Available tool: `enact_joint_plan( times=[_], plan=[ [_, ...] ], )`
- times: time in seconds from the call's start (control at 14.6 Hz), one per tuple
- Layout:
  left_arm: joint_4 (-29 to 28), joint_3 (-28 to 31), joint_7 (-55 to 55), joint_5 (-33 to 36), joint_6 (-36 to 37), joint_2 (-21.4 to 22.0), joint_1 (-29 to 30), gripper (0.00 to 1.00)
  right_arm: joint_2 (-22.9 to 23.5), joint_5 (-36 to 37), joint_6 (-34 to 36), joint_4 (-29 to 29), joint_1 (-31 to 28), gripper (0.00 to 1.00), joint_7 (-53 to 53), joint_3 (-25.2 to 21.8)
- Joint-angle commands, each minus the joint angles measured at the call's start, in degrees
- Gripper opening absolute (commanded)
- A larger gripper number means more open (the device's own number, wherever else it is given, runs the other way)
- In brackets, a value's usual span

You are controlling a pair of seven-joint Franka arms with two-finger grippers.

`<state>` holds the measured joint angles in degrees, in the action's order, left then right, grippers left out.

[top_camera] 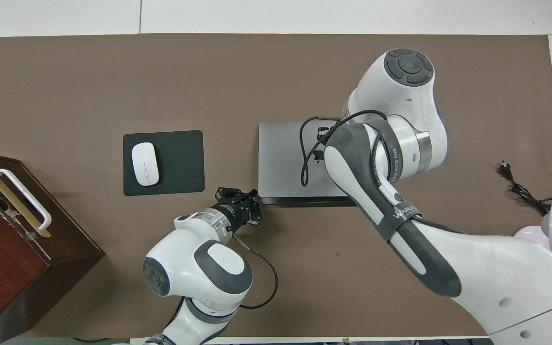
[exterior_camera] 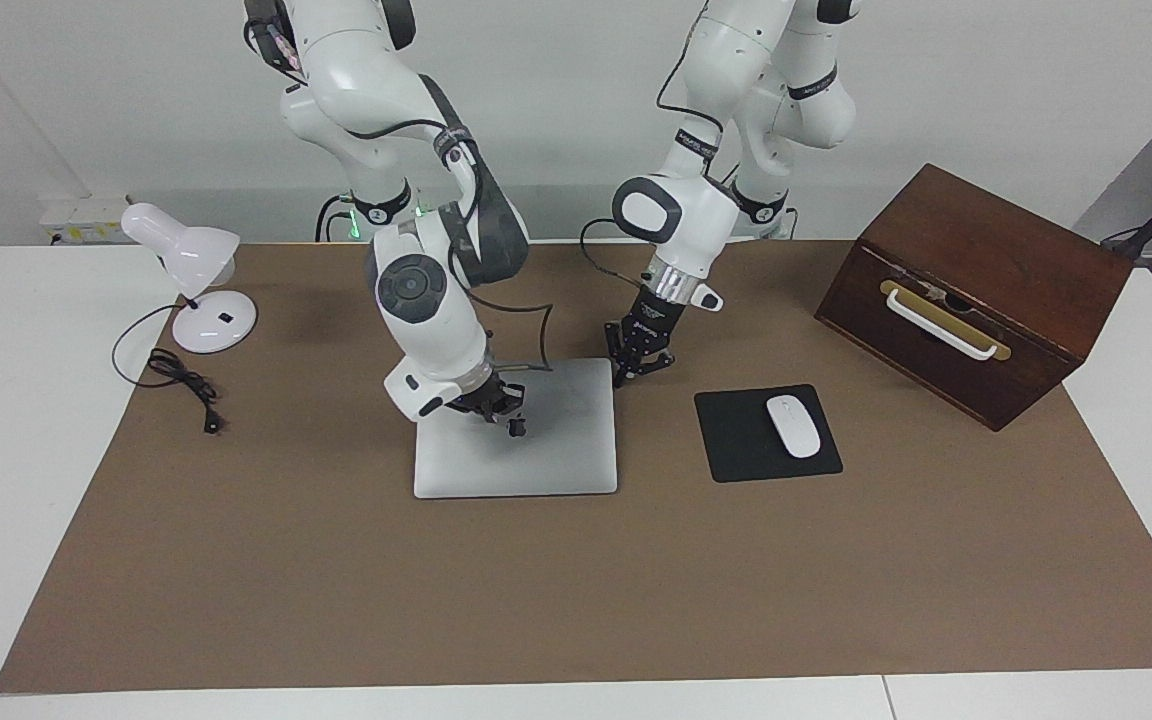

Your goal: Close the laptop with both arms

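Silver-grey laptop [exterior_camera: 536, 440] lies closed flat; right gripper [exterior_camera: 508, 412] hovers above its lid, left gripper [exterior_camera: 636, 368] beside, both pinched together.

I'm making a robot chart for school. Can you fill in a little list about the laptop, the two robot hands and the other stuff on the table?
laptop: shut, lying flat on the brown mat
right gripper: shut, above the laptop's lid
left gripper: shut, at the laptop's corner nearest the robots
white mouse: on the black mouse pad
wooden box: at the left arm's end
white lamp: at the right arm's end
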<state>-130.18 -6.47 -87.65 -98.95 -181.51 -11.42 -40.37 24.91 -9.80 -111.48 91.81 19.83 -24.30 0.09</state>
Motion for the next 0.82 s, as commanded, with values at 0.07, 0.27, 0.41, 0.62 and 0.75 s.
enact_joint_plan(
  times=[0.07, 0.27, 0.41, 0.62, 0.75],
  plan=[
    [-1.57, -0.21, 3.35, -1.24, 1.24, 3.16, 2.30, 0.00, -0.66, -1.01, -0.58, 0.12, -0.58, 0.00, 0.57, 0.09],
    [-2.09, -0.30, 8.44, -1.24, 5.61, 4.48, 6.95, 0.00, -0.66, -0.13, 4.05, -4.34, -1.02, 0.00, 1.79, -1.92],
    [-2.45, -0.30, 13.18, -1.24, 8.96, 5.44, 11.25, 0.00, -0.74, -0.13, 8.89, -9.17, -0.93, 0.00, 4.95, -5.08],
    [-2.18, -0.21, 18.28, -1.16, 10.91, 6.15, 15.30, 0.00, -3.37, 0.40, 10.93, -11.31, -1.11, 0.00, 11.70, -9.92],
    [-2.10, -0.21, 21.80, -1.16, 12.57, 6.85, 17.77, 0.00, -5.83, 0.92, 10.93, -11.31, -2.42, 0.00, 17.68, -12.91]
  ],
)
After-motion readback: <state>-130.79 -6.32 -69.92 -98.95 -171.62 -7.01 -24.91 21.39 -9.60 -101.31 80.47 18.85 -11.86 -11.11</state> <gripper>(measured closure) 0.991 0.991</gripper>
